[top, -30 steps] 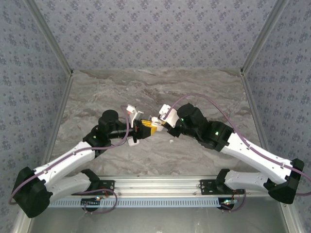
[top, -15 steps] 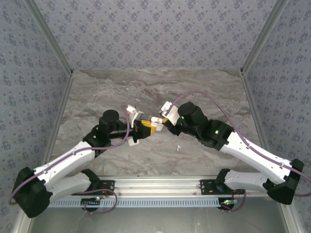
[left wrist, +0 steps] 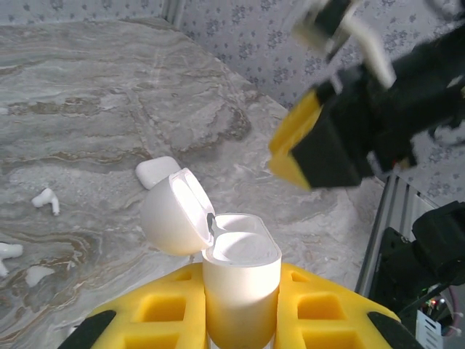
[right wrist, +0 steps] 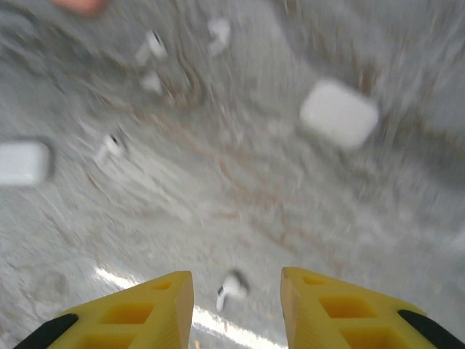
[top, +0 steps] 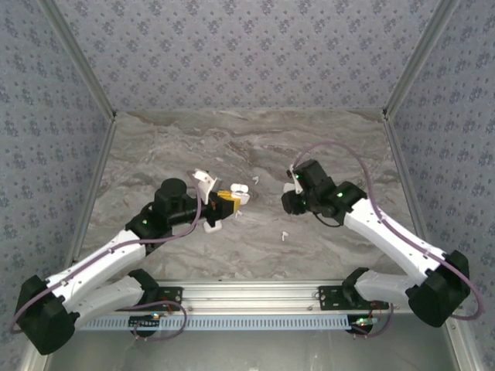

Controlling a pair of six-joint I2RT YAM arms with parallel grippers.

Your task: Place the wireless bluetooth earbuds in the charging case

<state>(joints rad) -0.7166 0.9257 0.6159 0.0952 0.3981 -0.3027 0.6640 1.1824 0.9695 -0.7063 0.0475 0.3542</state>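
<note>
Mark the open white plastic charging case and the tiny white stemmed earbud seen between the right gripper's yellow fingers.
open white plastic charging case (left wrist: 241,291): left wrist view, front of its body.
tiny white stemmed earbud (right wrist: 232,285): right wrist view, its head.

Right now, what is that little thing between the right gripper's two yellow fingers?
In the right wrist view, a small white plastic earbud lies on the grey marble table, between the fingers of the open right gripper, touching neither.

Bright, even overhead light, soft shadows; right wrist view motion-blurred, with glare streaking the grey marbled desk (right wrist: 254,189).
</note>
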